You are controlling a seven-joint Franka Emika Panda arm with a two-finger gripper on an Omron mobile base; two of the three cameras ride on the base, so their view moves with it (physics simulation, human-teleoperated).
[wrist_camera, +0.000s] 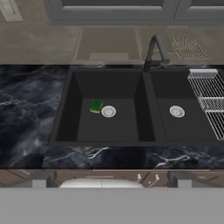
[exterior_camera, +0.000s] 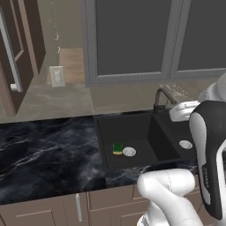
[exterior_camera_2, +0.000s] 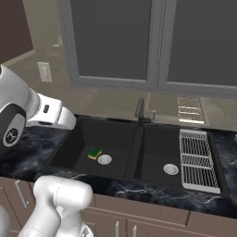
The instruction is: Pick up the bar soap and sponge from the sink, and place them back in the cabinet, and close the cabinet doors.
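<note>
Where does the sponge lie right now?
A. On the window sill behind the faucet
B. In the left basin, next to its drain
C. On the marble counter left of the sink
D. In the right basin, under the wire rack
B: the sponge sits on the floor of the sink's left basin, right beside the silver drain.

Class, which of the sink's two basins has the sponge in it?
The left basin: the sponge lies beside its drain. The right basin has a wire rack.

You've got 1 sponge [wrist_camera: 96,106], 1 sink [wrist_camera: 146,105] w/ 2 basins & 2 drains [wrist_camera: 108,111], 1 faucet [wrist_camera: 154,51], 1 wire rack [wrist_camera: 211,103], 2 window panes [exterior_camera_2: 111,37].
</note>
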